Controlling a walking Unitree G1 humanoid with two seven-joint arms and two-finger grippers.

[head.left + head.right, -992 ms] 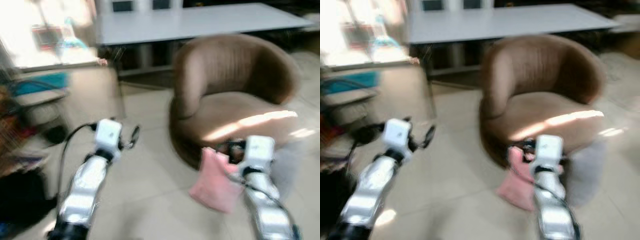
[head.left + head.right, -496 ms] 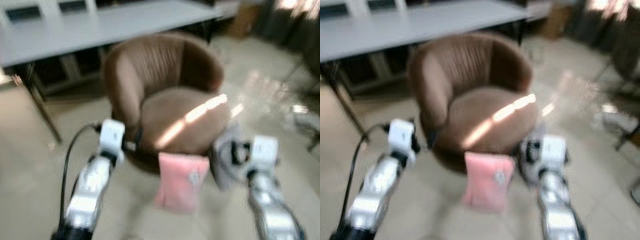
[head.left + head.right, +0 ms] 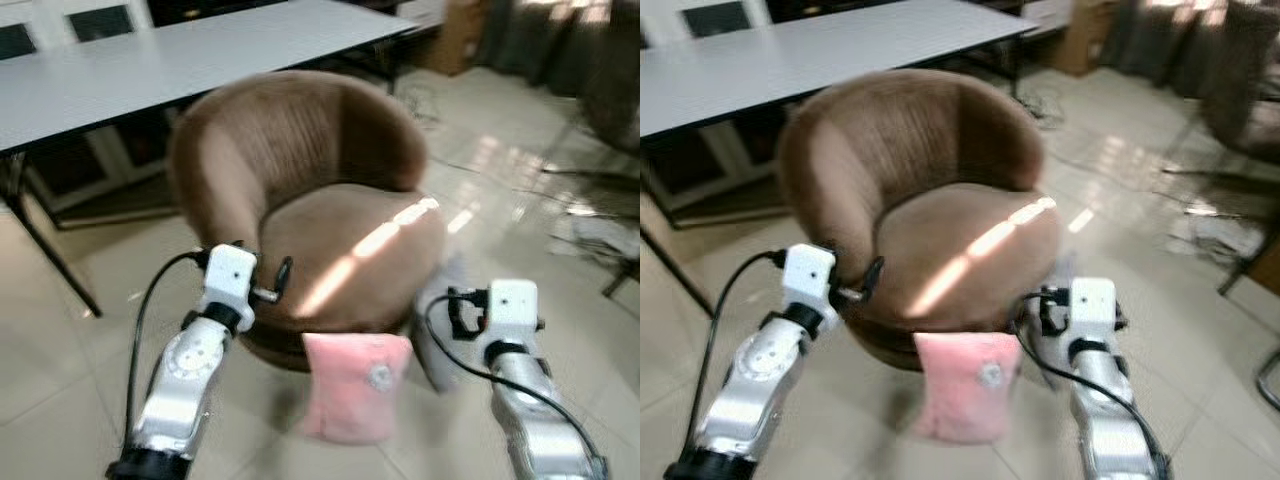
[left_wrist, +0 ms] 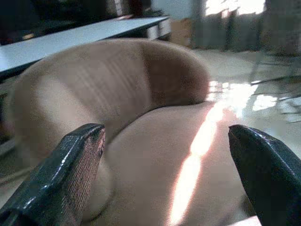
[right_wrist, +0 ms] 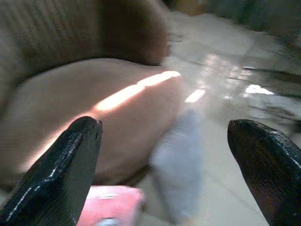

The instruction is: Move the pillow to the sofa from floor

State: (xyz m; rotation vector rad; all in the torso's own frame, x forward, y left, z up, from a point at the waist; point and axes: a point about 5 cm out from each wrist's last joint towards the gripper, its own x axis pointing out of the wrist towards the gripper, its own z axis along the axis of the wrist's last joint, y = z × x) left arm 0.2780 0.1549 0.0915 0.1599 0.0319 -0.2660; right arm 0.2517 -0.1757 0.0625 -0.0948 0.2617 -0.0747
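Pink pillow (image 3: 356, 387) stands on edge on the pale tiled floor (image 3: 60, 370), leaning against the front base of the brown round armchair (image 3: 300, 190) that serves as the sofa, at about six o'clock from its seat; a small round button or badge shows on its face; a grey pillow (image 3: 440, 330) leans on the chair's base just beside it, at about four o'clock from the seat. Sunlight cuts a bright stripe across the seat cushion.

Both silver arms are raised in front of the chair; the left gripper (image 4: 169, 179) hovers near the seat's front edge at roughly eight o'clock, its two black fingers spread wide with nothing between them; the right gripper (image 5: 174, 174) hangs at about four o'clock, over the grey pillow, fingers likewise wide apart and empty; neither touches the pink pillow.

Beyond the chair, at twelve o'clock, runs a long white table (image 3: 150, 60).
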